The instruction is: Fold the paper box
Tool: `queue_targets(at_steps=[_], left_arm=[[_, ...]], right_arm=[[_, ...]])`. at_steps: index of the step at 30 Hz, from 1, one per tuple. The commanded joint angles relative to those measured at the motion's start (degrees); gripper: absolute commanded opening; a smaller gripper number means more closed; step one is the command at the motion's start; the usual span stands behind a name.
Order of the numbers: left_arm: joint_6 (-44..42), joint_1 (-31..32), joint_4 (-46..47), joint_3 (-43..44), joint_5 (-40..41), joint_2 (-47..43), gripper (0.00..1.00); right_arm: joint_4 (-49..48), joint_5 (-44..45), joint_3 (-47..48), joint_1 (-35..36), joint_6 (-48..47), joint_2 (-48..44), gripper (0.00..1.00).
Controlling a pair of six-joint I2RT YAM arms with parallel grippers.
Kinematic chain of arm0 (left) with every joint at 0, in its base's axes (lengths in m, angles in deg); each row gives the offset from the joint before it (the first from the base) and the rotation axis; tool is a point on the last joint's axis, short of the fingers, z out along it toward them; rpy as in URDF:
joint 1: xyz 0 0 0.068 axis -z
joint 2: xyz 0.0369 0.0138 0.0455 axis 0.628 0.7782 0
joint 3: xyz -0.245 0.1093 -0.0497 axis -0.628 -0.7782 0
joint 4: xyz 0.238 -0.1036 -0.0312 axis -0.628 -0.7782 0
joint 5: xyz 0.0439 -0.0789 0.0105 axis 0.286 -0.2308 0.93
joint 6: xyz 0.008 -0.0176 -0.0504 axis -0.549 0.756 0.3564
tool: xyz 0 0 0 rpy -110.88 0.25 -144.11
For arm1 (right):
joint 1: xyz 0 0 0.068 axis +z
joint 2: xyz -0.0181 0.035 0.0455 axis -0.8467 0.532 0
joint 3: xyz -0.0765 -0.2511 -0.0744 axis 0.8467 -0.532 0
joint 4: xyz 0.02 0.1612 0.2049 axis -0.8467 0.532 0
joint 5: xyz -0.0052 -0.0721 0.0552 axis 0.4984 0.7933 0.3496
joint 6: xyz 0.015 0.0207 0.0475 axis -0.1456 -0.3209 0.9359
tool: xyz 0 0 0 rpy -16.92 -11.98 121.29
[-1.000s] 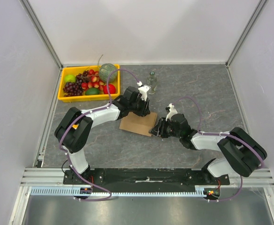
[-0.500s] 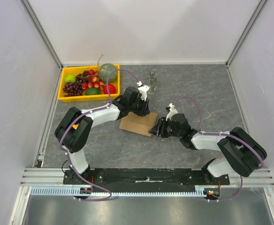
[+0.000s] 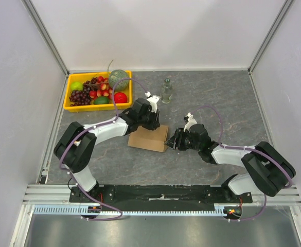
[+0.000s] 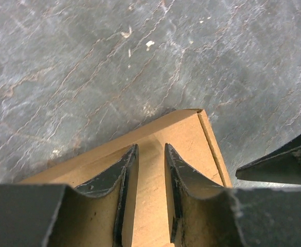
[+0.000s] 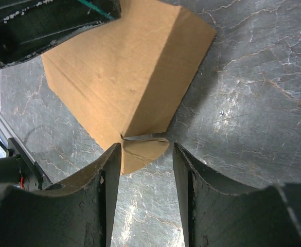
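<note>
The paper box is a small brown cardboard piece lying on the dark stone table, with its top panel sloped. My left gripper rests over its far edge. In the left wrist view its fingers stand a narrow gap apart over the cardboard, with nothing between them. My right gripper sits at the box's right corner, open. In the right wrist view a small curled tab of the box lies between its fingertips, close to the left finger.
A yellow tray of fruit stands at the back left. A small glass bottle stands just beyond the left gripper. White walls close the table in on three sides. The other arm's black fingers show in each wrist view.
The left arm has shifted slightly left and the box has slid a little toward the near left with it. The right gripper's jaws have widened slightly.
</note>
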Motion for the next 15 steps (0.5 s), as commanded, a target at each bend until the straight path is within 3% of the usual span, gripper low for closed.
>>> queue_targets(at_steps=[1, 7, 15], left_arm=[[2.91, -0.21, -8.91, -3.83, 5.91, -2.86, 0.34], [1.42, -1.17, -9.53, -2.51, 10.38, -9.36, 0.41], [1.94, -8.11, -7.26, -7.24, 10.06, -12.36, 0.49]], right_arm=[[0.06, 0.29, 0.81, -0.50, -1.08, -1.74, 0.52], [0.50, 0.29, 0.81, -0.50, -1.43, -2.35, 0.52], [1.91, 0.03, 0.81, -0.59, -2.22, -4.02, 0.52]])
